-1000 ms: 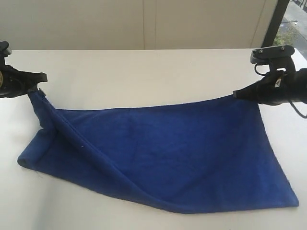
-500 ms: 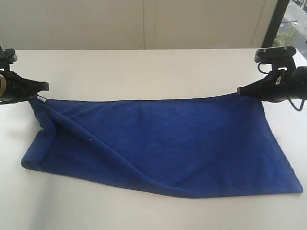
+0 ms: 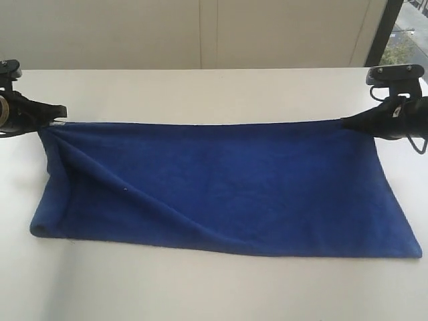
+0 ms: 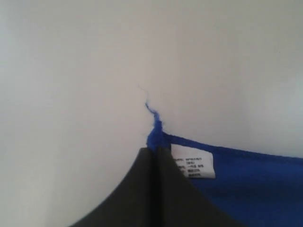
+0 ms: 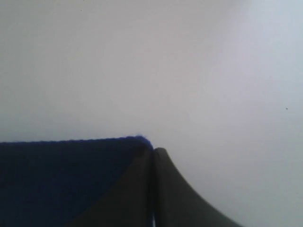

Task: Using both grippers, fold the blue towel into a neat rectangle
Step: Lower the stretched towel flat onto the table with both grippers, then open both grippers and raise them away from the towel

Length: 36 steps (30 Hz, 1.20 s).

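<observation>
The blue towel (image 3: pixel 227 187) lies folded over on the white table, its far edge stretched straight between both grippers. My left gripper (image 3: pixel 59 112) is shut on the towel's far left corner, where a white care label (image 4: pixel 192 161) shows beside the black fingers (image 4: pixel 142 189). My right gripper (image 3: pixel 348 121) is shut on the far right corner (image 5: pixel 142 141), the blue cloth pinched between its fingers (image 5: pixel 165 189). A diagonal crease runs from the left corner down toward the near edge. The near left end curls in a roll (image 3: pixel 41 227).
The white table (image 3: pixel 200 93) extends behind and in front of the towel. A pale wall stands at the back, and a dark window frame (image 3: pixel 388 33) rises at the far right.
My right gripper has moved away toward the back and outward with the towel's corner, pulling the upper edge taut and straight. The upper layer now lies farther toward the back.
</observation>
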{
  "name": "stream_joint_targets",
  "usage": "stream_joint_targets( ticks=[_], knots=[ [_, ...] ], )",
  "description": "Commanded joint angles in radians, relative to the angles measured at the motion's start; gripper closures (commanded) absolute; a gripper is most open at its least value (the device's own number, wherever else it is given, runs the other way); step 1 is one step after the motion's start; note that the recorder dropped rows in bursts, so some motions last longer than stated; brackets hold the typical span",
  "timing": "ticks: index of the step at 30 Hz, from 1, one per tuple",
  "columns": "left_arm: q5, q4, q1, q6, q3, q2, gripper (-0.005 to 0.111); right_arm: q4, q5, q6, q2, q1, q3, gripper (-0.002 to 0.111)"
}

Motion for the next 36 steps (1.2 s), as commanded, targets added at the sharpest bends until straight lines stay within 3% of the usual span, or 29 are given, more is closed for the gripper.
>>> stream_joint_targets(
  ticks=[1,3,5,6,8,10,12,21,24,31,33,36],
  knots=[
    [0.021,0.002,0.002,0.006,-0.005,-0.001,0.107,-0.005,-0.015,-0.010,0.012,-0.008,-0.011,0.108],
    [0.024,0.002,0.002,0.006,-0.005,-0.001,0.104,-0.005,-0.015,-0.010,0.012,-0.008,-0.011,0.108],
    [0.025,0.002,0.002,0.006,-0.005,-0.001,0.088,-0.005,-0.021,-0.035,0.012,-0.008,-0.011,0.102],
    [0.023,0.002,0.002,0.006,-0.005,-0.001,0.073,-0.005,-0.033,-0.037,0.012,-0.008,-0.011,0.090],
    [0.023,0.002,0.002,0.006,-0.005,-0.001,0.056,-0.005,-0.042,-0.037,0.012,-0.008,-0.011,0.072],
    [0.023,0.002,0.002,0.006,-0.005,-0.001,0.049,-0.005,-0.044,-0.037,0.012,-0.008,-0.011,0.057],
    [0.023,0.002,0.002,0.002,-0.005,-0.008,0.047,-0.003,-0.015,-0.037,0.005,-0.008,-0.011,0.052],
    [-0.128,0.071,0.002,0.000,-0.005,-0.148,0.051,-0.002,0.264,-0.014,-0.127,-0.008,-0.011,0.055],
    [-0.241,0.071,0.002,-0.036,-0.005,-0.193,0.061,0.011,0.357,0.008,-0.181,-0.008,-0.011,0.064],
    [-0.620,0.071,0.041,-0.092,-0.005,-0.251,0.105,0.095,0.536,0.025,-0.294,-0.006,-0.008,0.080],
    [-0.730,0.071,0.051,-0.140,-0.005,-0.260,0.107,0.112,0.564,0.025,-0.320,-0.006,-0.008,0.081],
    [-0.781,0.071,0.051,-0.285,-0.005,-0.275,0.107,0.176,0.578,0.025,-0.351,-0.006,-0.008,0.081]
  ],
)
